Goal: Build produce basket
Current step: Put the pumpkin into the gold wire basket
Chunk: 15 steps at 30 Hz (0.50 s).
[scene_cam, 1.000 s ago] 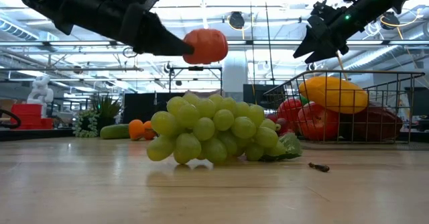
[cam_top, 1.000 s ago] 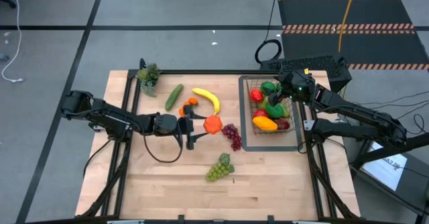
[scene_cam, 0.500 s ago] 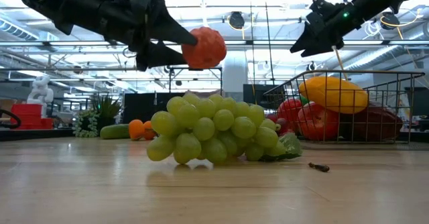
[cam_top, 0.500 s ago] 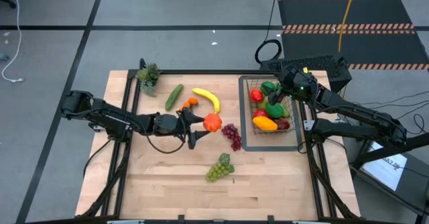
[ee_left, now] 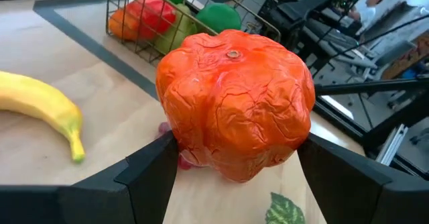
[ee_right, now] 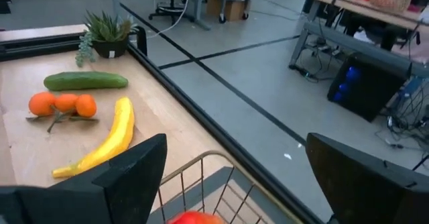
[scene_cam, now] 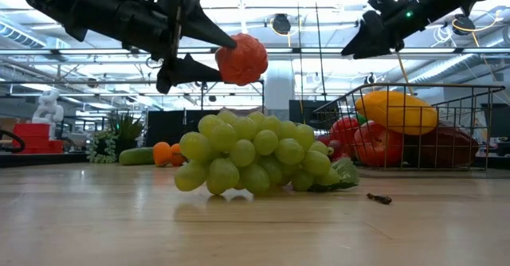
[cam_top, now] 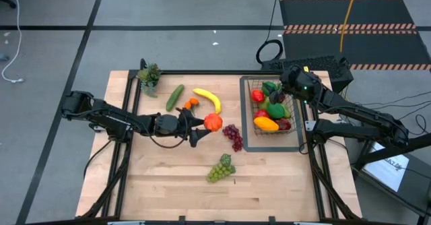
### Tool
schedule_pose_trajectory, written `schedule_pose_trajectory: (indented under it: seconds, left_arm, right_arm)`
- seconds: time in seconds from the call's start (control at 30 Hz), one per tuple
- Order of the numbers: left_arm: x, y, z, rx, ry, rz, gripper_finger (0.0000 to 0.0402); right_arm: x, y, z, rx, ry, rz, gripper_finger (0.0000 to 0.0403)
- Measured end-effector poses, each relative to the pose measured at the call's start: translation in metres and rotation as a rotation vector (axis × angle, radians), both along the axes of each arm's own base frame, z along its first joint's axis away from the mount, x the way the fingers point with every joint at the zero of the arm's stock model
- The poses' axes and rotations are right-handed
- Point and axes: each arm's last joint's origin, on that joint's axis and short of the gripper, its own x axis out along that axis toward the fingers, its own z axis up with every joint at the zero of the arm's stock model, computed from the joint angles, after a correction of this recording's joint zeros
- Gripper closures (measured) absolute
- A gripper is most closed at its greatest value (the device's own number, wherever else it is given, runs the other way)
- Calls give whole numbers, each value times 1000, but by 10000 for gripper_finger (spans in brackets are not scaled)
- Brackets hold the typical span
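Left tool is clamping the wrinkled orange toy pepper aloft, heading for the wire-mesh basket at 3 o'clock; right tool, fingers apart, is hovering over it.

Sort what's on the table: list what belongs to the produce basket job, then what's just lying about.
Job:
- basket, already part filled
- orange pepper, held in the left gripper
- banana
- cucumber
- small oranges
- purple grapes
- green grapes

Lying about:
- potted plant
- dark grey tape outline around the basket
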Motion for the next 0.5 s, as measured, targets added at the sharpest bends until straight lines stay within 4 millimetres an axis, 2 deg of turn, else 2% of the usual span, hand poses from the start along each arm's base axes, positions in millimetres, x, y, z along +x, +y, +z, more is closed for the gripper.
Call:
schedule_pose_trajectory:
  seconds: [0.13,0.27,0.5]
  left_arm:
    - [1,0,3,87,-14,-24,108]
    - [1,0,5,150,-25,-48,108]
    - [4,5,11,159,-101,-158,108]
  right_arm:
    - [2,1,1,-2,-13,65,51]
    - [5,6,1,-3,-8,222,51]
    - [24,32,-3,-136,89,494,51]
